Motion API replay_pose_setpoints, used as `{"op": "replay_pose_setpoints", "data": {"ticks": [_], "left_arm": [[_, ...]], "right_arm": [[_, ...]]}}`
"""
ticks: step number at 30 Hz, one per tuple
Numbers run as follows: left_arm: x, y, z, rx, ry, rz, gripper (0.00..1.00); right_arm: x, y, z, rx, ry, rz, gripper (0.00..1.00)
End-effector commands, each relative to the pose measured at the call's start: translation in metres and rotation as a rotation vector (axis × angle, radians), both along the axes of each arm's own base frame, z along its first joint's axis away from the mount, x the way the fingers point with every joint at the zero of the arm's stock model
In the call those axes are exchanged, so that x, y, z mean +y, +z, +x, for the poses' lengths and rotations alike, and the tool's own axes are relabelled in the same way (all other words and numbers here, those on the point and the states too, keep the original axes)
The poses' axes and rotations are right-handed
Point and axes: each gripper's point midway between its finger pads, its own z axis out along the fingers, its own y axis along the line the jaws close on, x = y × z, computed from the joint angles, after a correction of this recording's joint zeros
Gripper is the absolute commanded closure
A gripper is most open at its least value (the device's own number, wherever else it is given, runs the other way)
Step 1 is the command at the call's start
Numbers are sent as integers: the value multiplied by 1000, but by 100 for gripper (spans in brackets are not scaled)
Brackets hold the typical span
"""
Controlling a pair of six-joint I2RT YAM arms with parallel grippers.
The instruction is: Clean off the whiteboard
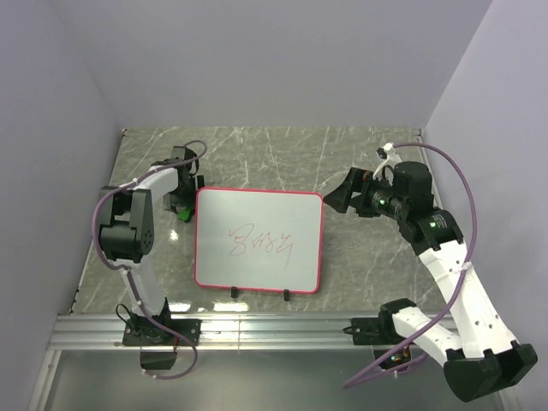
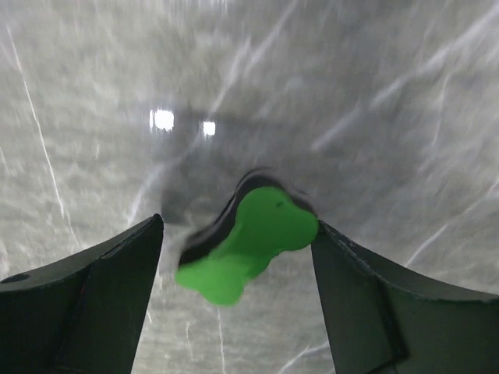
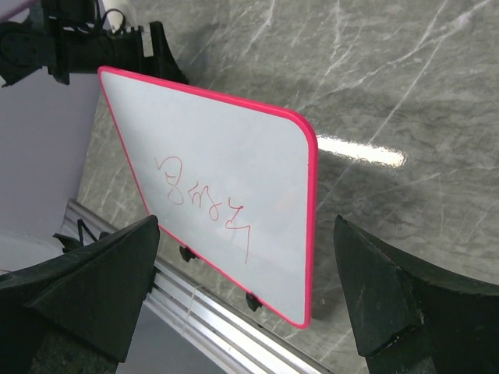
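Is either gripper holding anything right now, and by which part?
Nothing is held. The left gripper stands open astride the green eraser, not clamped on it; the right gripper is open and empty.

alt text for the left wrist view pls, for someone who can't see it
A green bone-shaped eraser lies on the grey marbled table between the left gripper's two dark fingers, which stand open on either side of it. The image is slightly blurred.

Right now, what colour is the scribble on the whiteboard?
Red scribble on the whiteboard; clearest in the right wrist view.
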Motion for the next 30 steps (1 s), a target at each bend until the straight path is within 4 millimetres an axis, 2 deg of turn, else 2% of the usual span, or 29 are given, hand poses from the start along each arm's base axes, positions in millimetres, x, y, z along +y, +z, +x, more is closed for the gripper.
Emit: {"op": "replay_pose_setpoints", "data": {"ticks": [1, 5, 8, 11, 14, 18, 21, 26, 30], "left_arm": [[10, 4, 18, -21, 17, 58, 19], [10, -3, 20, -10, 24, 63, 27], [14, -7, 19, 9, 37, 77, 40], [14, -6, 17, 10, 43, 73, 46], [12, -6, 11, 19, 47, 57, 45], [9, 7, 8, -7, 52, 34, 32], [5, 22, 12, -37, 39, 7, 25], [4, 30, 9, -36, 39, 8, 35], [4, 20, 1, -21, 40, 2, 38]], "right_arm": [[-2, -3, 0, -9, 4, -30, 1], [-5, -11, 1, 7, -3, -53, 1], [-5, -16, 2, 21, -5, -59, 1], [-6, -18, 3, 26, -5, -70, 1], [-6, -18, 5, 25, -6, -77, 1], [-5, -20, 5, 35, 1, -73, 1], [-2, -24, 4, 50, 11, -57, 1], [1, -34, 0, 73, 17, -38, 2], [-1, -39, -4, 80, 14, -44, 2]]}}
